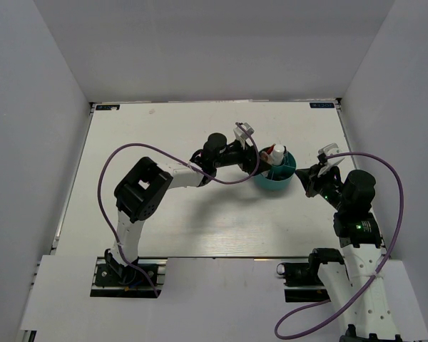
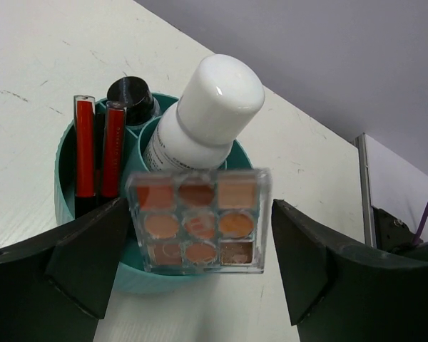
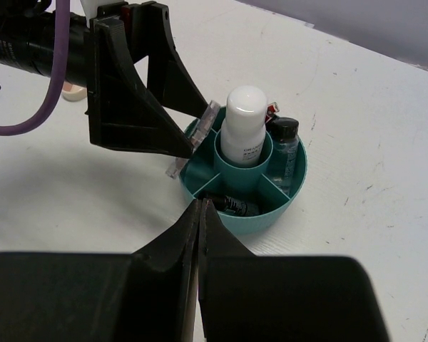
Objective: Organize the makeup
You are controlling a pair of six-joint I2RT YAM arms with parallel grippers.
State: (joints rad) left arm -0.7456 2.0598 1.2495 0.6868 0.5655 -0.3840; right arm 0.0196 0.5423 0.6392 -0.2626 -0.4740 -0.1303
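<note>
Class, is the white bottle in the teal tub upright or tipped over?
Upright: the white bottle stands cap-up in the centre cup of the teal tub.

Robot lab test cell is indicated: white table (image 1: 164,128) enclosed by plain grey panels (image 1: 28,142), arm bases (image 1: 121,274) bolted on, purple cables (image 1: 105,174) left exposed.

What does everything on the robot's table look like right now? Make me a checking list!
Surface: white tabletop, faint scuffs.
Job's things: white round-capped bottle in the middle cup of a round teal divided tub; dark-capped bottle, two red-and-black tubes and a black tube in its outer parts; square pink-toned palette leaning at its rim.
Clutter: small round pinkish item on the table beyond the left hand.
Hands: left hand open, fingers either side of the palette; right hand shut, empty, near the tub.
Cables: purple cables loop from both arms.
Surroundings: plain white walls.
</note>
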